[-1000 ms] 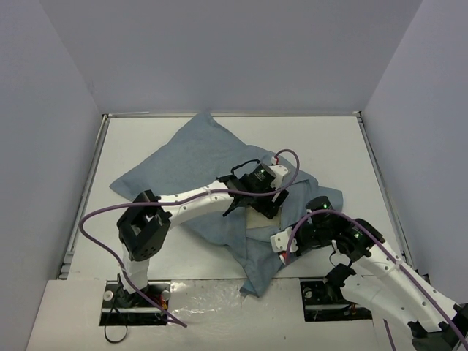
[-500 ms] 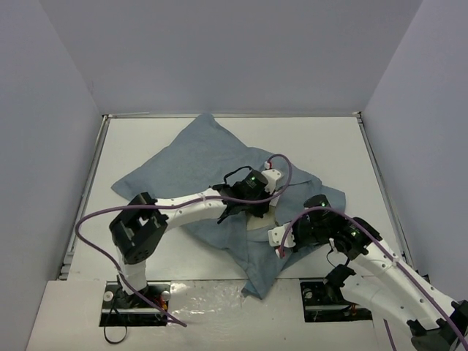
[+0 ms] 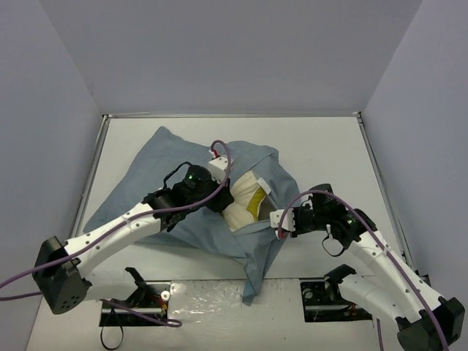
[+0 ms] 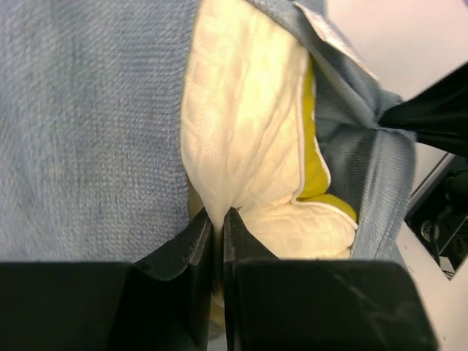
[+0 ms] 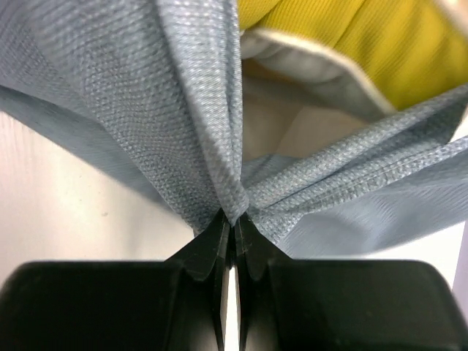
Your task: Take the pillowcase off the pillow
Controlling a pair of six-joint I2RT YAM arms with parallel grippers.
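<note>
The blue-grey pillowcase (image 3: 161,172) lies crumpled across the middle and left of the table. The cream-white pillow (image 3: 241,199) with its yellow edge (image 3: 256,206) shows at the pillowcase's open mouth. My left gripper (image 3: 225,199) is shut on a pinched fold of the pillow (image 4: 241,131), its jaws (image 4: 217,217) meeting on cream cloth beside the pillowcase (image 4: 88,124). To the right, my right gripper (image 3: 280,221) is shut on the gathered rim of the pillowcase (image 5: 183,88); the right wrist view has the jaws (image 5: 234,221) nipping blue cloth, with the pillow's yellow edge (image 5: 329,36) behind.
The white table (image 3: 322,146) is boxed in by grey walls at the back and both sides. A flap of pillowcase (image 3: 252,281) hangs over the near edge between the arm bases. Purple cables (image 3: 219,150) loop over both arms.
My left gripper has shut on the pillow and drawn back to the left. The pillowcase's bulk has shifted left and the pillow's cream end now shows at the mouth. The right gripper has kept its grip.
</note>
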